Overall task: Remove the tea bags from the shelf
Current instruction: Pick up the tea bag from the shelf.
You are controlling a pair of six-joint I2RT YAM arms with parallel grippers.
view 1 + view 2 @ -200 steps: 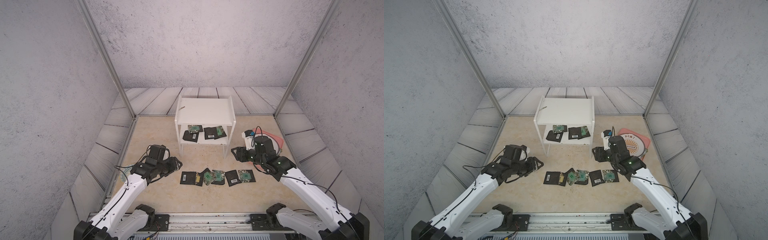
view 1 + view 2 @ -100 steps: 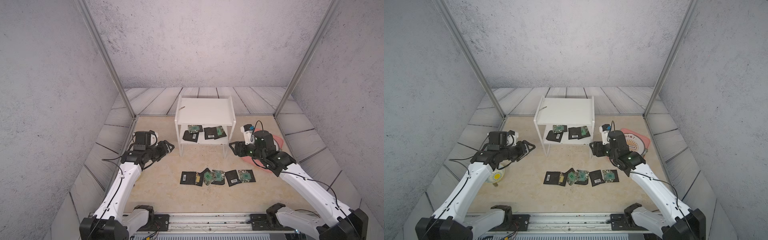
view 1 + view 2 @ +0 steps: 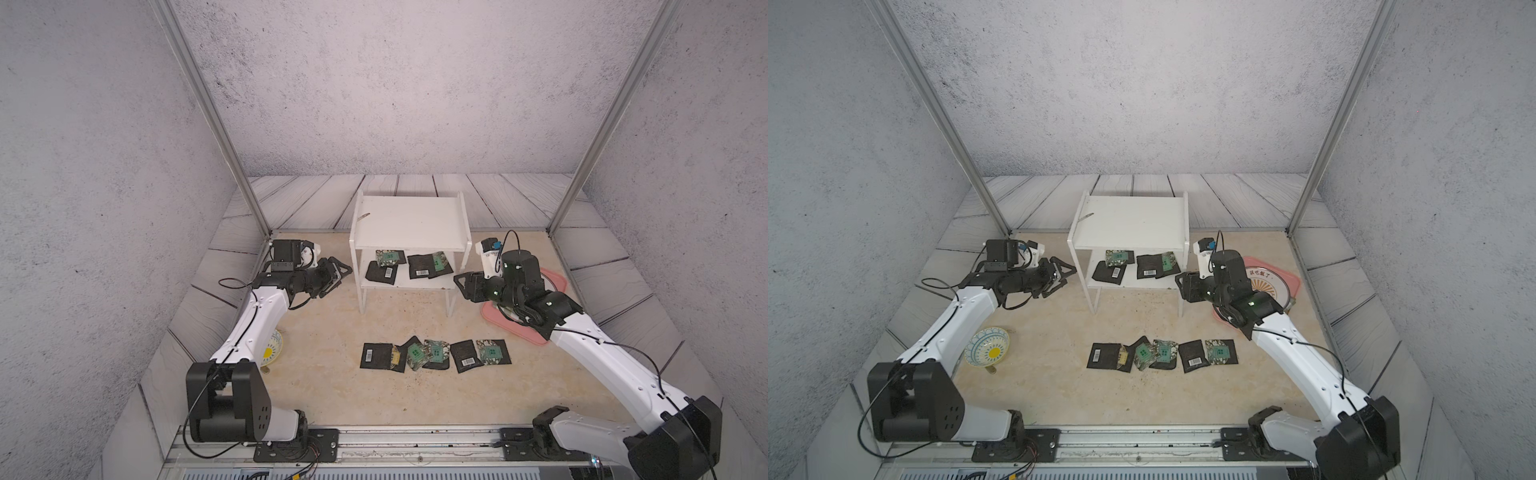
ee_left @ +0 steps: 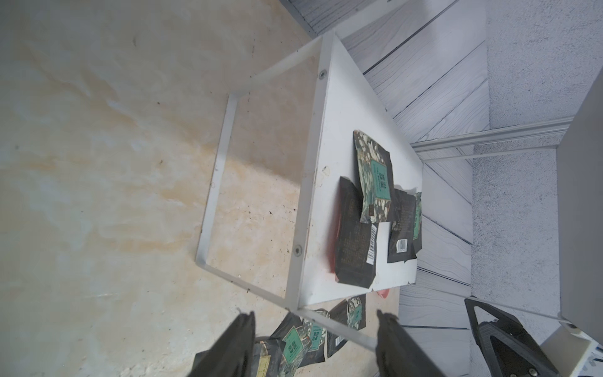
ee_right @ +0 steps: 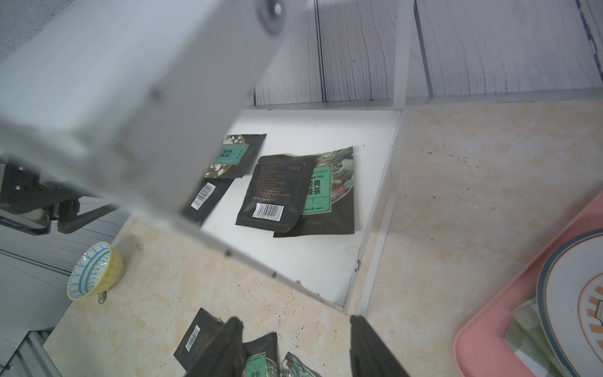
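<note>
The white shelf (image 3: 409,224) (image 3: 1129,220) stands at the back middle, its top board bare. Several black tea bags (image 3: 422,266) (image 3: 1148,266) lie on its lower board, some green side up, some barcode side up. Several more tea bags (image 3: 432,353) (image 3: 1163,353) lie in a row on the floor in front. My left gripper (image 3: 343,277) (image 4: 315,318) is open and empty just left of the shelf, level with the lower board (image 4: 339,130). My right gripper (image 3: 458,284) (image 5: 295,320) is open and empty just right of the shelf, facing the sachets (image 5: 277,192).
A pink tray (image 3: 540,332) (image 5: 483,326) with a round plate lies on the floor under my right forearm. A small patterned bowl (image 3: 987,346) (image 5: 94,271) sits at the front left beside my left arm. Metal frame posts stand at both back corners.
My left arm has swung from the front floor back and up to the shelf's left side. My right gripper has shifted a little closer to the shelf's right side.
</note>
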